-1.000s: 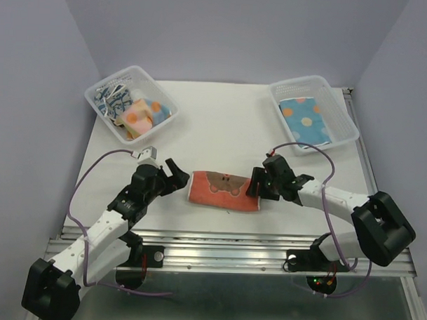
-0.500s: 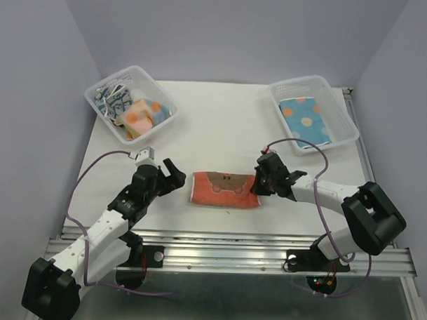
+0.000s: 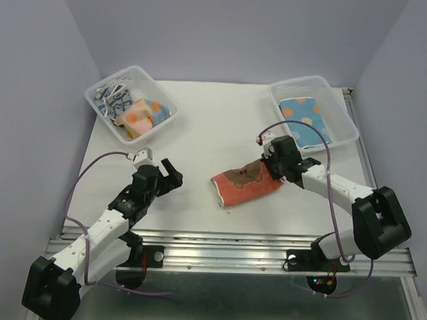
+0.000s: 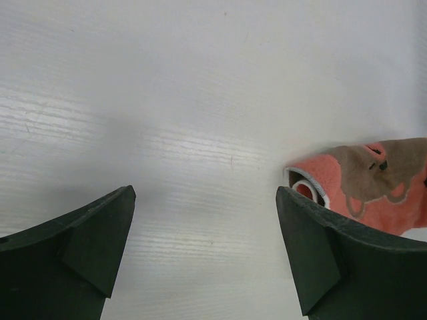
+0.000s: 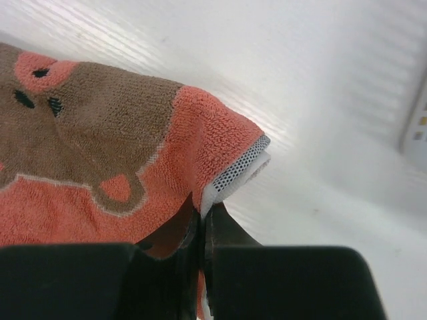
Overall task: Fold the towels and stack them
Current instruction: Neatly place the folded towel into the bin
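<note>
The right end effector is pinched shut on the right corner of the red towel, which lies folded and slanted on the worktop. The left end effector stands wide and empty, well to that towel's left. Beyond the red towel, the left basket holds jumbled towels, and the right basket holds a folded blue dotted towel.

Left pincer was spread wide above the white bench. A folded red-orange towel bearing a brown figure lay at right, partly behind one finger.
</note>
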### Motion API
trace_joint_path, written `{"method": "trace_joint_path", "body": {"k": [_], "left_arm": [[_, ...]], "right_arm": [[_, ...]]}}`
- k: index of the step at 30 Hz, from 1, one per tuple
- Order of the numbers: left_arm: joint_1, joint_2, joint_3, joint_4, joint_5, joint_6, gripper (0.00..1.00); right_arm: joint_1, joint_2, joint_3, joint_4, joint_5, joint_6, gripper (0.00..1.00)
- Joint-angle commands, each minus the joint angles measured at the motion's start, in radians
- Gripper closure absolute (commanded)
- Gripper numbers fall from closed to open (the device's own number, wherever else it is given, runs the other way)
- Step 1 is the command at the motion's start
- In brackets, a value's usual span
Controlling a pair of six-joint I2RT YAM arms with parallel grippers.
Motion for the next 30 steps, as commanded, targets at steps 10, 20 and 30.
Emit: {"method": "trace_joint_path", "body": {"k": [10, 20, 30], "left_arm": [[0.001, 0.033, 0.018, 0.001, -0.028, 0.014, 0.01], [0.001, -0.061, 0.005, -0.025, -0.123, -0.018, 0.01], [0.002, -0.007, 0.035, -0.059, -0.178, -0.043, 0.01]], "right_arm": [[-0.296, -0.117, 0.185, -0.239, -0.338, -0.754, 0.97], [-0.382, -0.068, 0.343, -0.545, -0.277, -1.278, 0.99], [-0.636, -0.212, 0.302, -0.610, -0.356, -1.562, 0.99]]}}
